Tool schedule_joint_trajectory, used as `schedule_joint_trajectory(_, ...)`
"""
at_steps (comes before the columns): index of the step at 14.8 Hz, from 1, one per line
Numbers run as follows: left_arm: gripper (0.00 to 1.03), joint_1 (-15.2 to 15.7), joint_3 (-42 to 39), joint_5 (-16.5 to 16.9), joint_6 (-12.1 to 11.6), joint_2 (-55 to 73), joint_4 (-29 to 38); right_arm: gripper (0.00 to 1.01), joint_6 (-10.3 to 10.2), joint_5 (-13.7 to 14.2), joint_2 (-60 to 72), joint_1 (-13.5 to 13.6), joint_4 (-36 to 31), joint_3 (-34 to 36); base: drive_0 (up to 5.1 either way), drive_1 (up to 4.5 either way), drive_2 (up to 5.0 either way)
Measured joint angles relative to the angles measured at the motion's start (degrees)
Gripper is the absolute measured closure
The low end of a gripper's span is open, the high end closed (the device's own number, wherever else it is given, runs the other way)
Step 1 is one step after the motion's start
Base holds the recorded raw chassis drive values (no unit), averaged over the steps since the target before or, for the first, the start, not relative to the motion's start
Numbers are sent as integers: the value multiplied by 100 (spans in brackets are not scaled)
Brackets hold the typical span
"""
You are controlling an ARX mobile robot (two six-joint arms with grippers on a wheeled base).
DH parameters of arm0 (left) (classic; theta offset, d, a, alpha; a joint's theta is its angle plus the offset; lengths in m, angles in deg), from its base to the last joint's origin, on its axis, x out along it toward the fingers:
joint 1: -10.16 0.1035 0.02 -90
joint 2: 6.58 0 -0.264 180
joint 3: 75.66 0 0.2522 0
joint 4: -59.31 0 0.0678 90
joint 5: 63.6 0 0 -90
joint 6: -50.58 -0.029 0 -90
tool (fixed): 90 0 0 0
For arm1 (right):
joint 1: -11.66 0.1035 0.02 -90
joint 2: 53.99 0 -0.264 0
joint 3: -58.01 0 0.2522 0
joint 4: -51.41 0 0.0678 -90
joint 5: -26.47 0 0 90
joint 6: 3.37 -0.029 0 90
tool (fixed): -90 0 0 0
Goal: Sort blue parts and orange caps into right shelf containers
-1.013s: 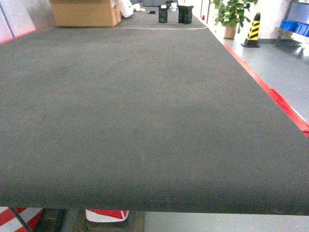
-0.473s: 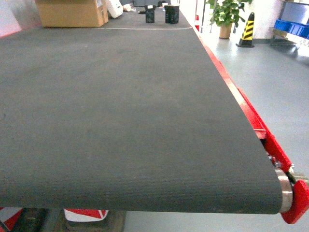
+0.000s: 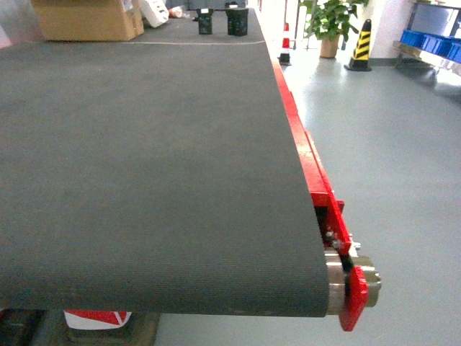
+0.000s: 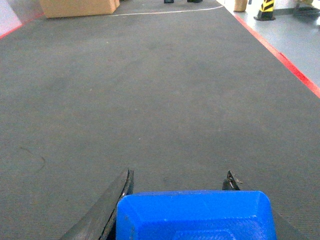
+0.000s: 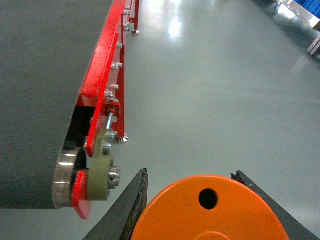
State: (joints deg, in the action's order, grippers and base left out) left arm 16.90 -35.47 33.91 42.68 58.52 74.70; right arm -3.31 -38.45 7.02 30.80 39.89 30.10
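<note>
Big dark conveyor belt (image 3: 144, 166) filling most of the head view, red side rail (image 3: 306, 155) down its right edge, metal end roller (image 3: 349, 277) sticking out at the near corner. Grey floor (image 3: 389, 144) off to the right. Way at the far end of the belt: a cardboard box (image 3: 85, 18) and a couple of small black containers (image 3: 223, 21). Past that, a potted plant (image 3: 328, 21), a yellow-and-black cone (image 3: 360, 47), and blue crates (image 3: 432, 42) on a shelf at the far right edge — well away from the belt.

No arms showing in the head view at all.

Left wrist view: left gripper (image 4: 177, 210) clamped on a blue part (image 4: 197, 215), black fingers (image 4: 117, 200) pressed against both sides of it, hanging over the belt (image 4: 150, 90). Only the top of the block in frame, right at the bottom edge.

Right wrist view: right gripper (image 5: 192, 212) squeezed around an orange cap (image 5: 215, 210), flat top facing the camera with a small round hole in it — fingers (image 5: 132, 205) tight on either side. Held out past the belt's corner, above bare floor (image 5: 225, 75), with the roller (image 5: 67, 175) and red rail (image 5: 107, 65) just to the left.
</note>
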Motion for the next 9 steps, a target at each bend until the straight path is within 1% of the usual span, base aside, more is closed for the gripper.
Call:
schedule_joint_trajectory(3,58,0,-2,0,-2,0,9,59,0,0,0,0,-11,0,470,-373,-106)
schedule_joint_trajectory(9,58,0,-2,0,-2,0,-7,59,0,0,0,0,-4,0,490,-255,-255)
